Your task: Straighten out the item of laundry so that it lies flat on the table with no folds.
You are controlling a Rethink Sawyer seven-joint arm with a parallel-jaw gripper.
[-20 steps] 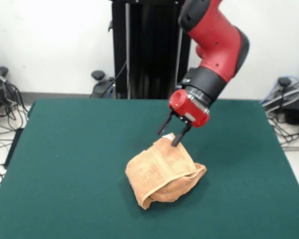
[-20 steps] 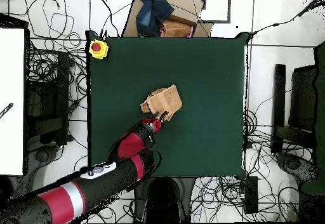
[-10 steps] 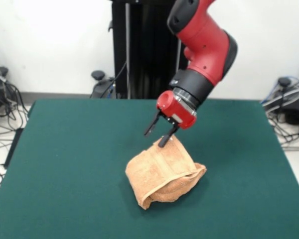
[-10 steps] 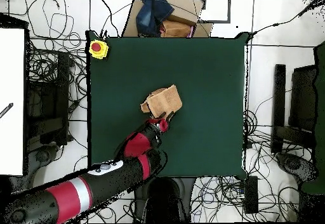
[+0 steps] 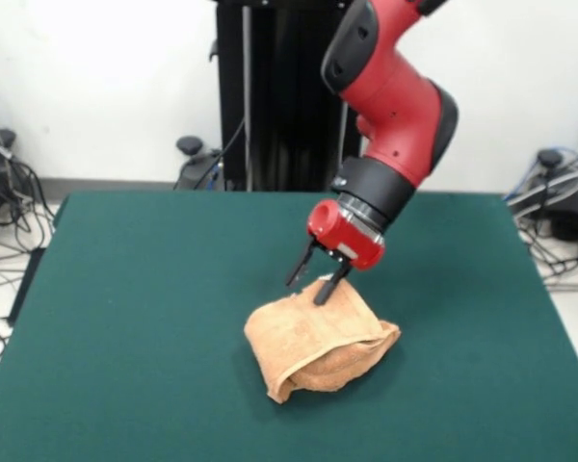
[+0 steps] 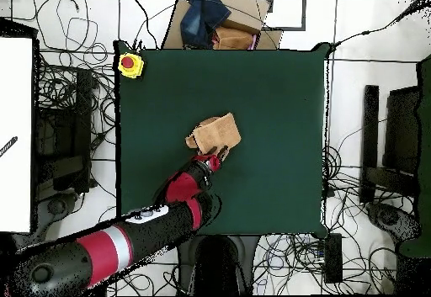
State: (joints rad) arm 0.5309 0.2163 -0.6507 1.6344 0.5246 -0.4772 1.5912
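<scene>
near the middle of the green table [image 5: 125,318] the orange-tan towel [image 5: 318,342] sits bunched in a lumpy heap, folded over itself with a hemmed edge curling along its near side. over its far upper edge hangs the gripper [image 5: 309,282], its two dark fingers [image 5: 328,287] spread apart with nothing between them, one tip at the cloth's top fold. from above, the towel [image 6: 217,134] lies a little left of the table's centre, and a yellow box with a red button [image 6: 130,63] sits at a corner.
</scene>
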